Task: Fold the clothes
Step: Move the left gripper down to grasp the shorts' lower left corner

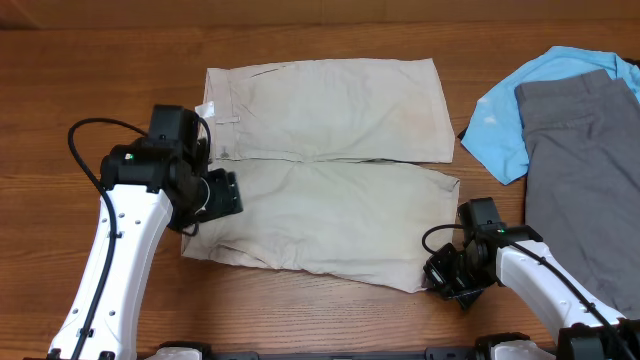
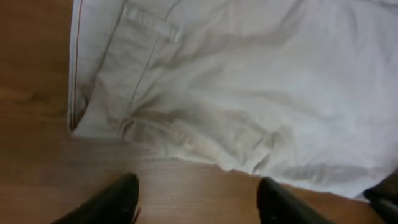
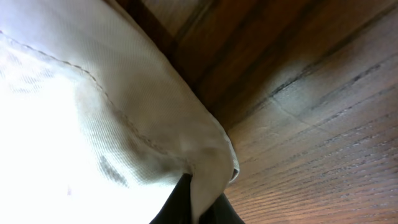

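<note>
Here, right pincer (image 3: 198, 208) clamped on shorts (image 1: 330, 200) hem, left pincer (image 2: 196, 198) parted, empty.

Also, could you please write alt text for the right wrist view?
The right tool pinches a hemmed corner of the pale beige shorts between its dark fingers at the bottom edge. Bare wooden table fills the right side.
</note>
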Available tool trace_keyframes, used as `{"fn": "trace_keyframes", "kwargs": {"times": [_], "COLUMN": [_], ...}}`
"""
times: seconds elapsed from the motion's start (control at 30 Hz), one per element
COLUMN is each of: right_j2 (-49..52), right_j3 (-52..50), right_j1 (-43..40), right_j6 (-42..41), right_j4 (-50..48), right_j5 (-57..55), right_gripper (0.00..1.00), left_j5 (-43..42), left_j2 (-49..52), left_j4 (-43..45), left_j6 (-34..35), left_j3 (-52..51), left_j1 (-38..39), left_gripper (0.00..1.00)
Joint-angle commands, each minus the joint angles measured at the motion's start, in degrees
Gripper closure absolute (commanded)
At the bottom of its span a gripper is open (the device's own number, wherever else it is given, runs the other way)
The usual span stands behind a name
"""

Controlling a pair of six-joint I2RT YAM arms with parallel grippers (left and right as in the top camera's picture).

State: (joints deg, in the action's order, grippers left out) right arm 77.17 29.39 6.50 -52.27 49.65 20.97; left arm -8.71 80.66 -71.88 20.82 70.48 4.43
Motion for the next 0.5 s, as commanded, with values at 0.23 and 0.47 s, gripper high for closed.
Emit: {"fn": "trace_keyframes", "kwargs": {"times": [0.23, 0.47], "right_j2": [0.5, 0.5], "right_j3": [-0.5, -0.5], "right_j1": [0.2, 0.2], "right_j6": [-0.2, 0.0], "right_j4": [0.1, 0.3], "right_j5": [-1.4, -2.2], "right_gripper": [0.94, 0.96], "left_j5": [1.1, 1.6], "left_j2": [0.2, 0.2], "left_j4": [-3.4, 4.8], "left_j6": [11.9, 22.9], "left_j3": [-10.2, -17.9], "left_j1": [0.0, 0.0], "left_gripper": [0.27, 0.26]}}
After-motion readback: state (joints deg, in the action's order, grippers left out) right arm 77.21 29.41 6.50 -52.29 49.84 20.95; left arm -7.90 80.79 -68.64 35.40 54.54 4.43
